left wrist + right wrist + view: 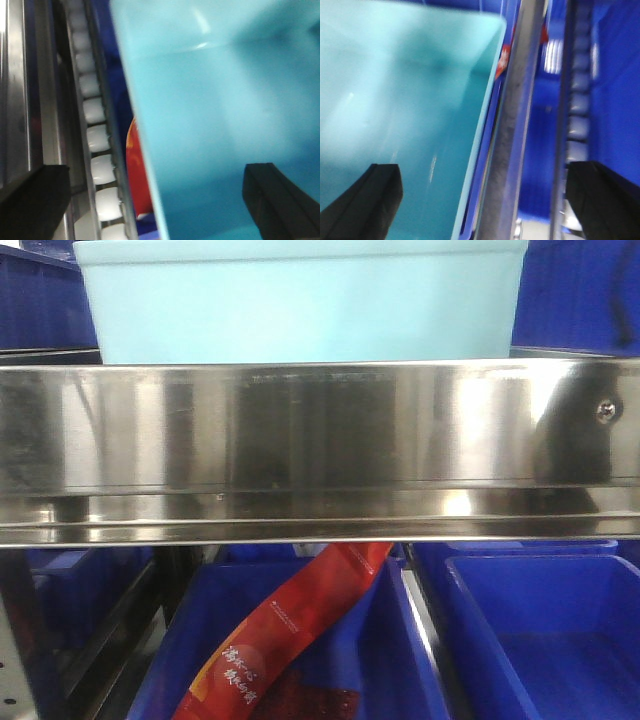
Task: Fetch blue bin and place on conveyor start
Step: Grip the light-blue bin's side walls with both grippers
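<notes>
The blue bin, a light cyan tub, stands on the upper shelf behind a shiny steel rail. In the left wrist view the blue bin fills the right side. My left gripper is open and straddles the bin's left wall, with one dark finger outside and the other finger over the inside. In the right wrist view my right gripper is open across the right rim of the blue bin, one finger inside and the other outside. The conveyor start is out of view.
The steel shelf rail runs across in front of the bin. Dark royal-blue bins flank it, and more sit on the shelf below, one holding a red packet. White roller tracks line the shelf sides.
</notes>
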